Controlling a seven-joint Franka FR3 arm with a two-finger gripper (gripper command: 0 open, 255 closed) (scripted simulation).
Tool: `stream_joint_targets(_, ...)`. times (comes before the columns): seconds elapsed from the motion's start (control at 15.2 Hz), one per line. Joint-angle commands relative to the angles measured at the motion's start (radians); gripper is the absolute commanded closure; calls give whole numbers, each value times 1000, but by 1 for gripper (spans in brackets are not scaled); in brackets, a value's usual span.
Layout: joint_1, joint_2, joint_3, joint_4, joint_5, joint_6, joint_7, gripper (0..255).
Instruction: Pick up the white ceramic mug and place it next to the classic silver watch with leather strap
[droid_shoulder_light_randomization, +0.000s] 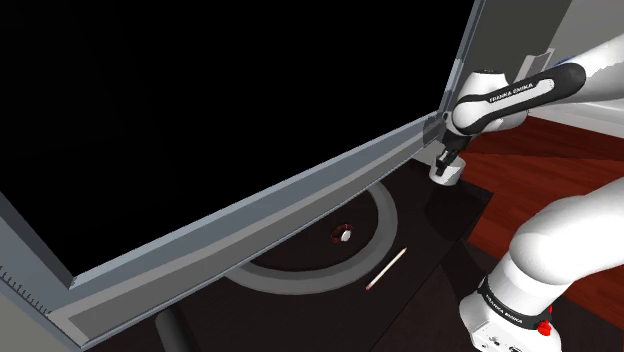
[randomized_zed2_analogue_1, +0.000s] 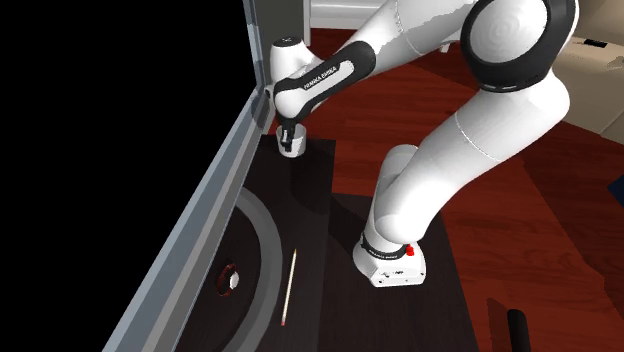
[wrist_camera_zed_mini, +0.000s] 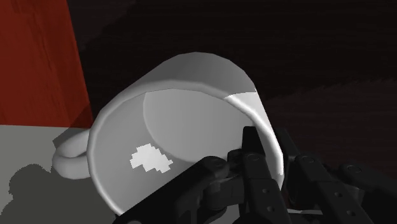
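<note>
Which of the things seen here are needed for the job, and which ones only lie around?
For the job: white mug, clasped at its rim by the gripper; watch on the dark table.
Just lying about: thin stick on the table; grey frame beside it.

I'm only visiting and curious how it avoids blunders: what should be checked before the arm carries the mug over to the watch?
1. End effector shut on the mug rim, one finger inside, one outside: ok.
2. Mug lifted off the table: cannot tell.
3. Watch in view: ok.
4. Bare table beside the watch for the mug: ok.
5. Stick lying apart from the watch: ok.
</note>
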Motion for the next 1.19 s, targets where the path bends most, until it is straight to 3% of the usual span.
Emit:
stream_joint_targets(0.0,-1,-19,9,16,1,-35,2,255)
stream_joint_targets(1.12,-1,-129,70,172,26,-300,3,255)
